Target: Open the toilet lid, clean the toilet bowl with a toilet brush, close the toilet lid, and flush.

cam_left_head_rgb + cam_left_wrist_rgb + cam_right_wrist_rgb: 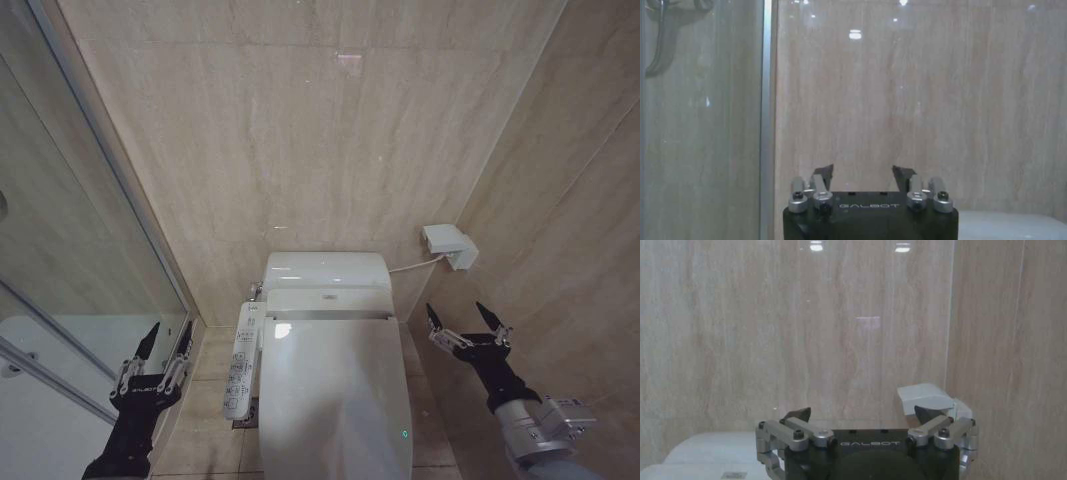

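The white glossy toilet lid [335,395] lies closed over the bowl in the lower middle of the head view, so the toilet bowl is hidden beneath it. The toilet brush is out of view. My left gripper [166,338] hangs open to the left of the toilet, near the shower glass, holding nothing. My right gripper [464,318] is open to the right of the toilet, raised beside the wall, also empty. In the left wrist view the left gripper [865,171] points at the beige wall; in the right wrist view the right gripper [863,415] does the same.
A bidet control panel [243,365] runs along the toilet's left side. The white tank unit [326,275] sits against the back wall. A white wall box [449,246] with a cable is mounted at the right. The glass shower partition [90,300] stands close on the left.
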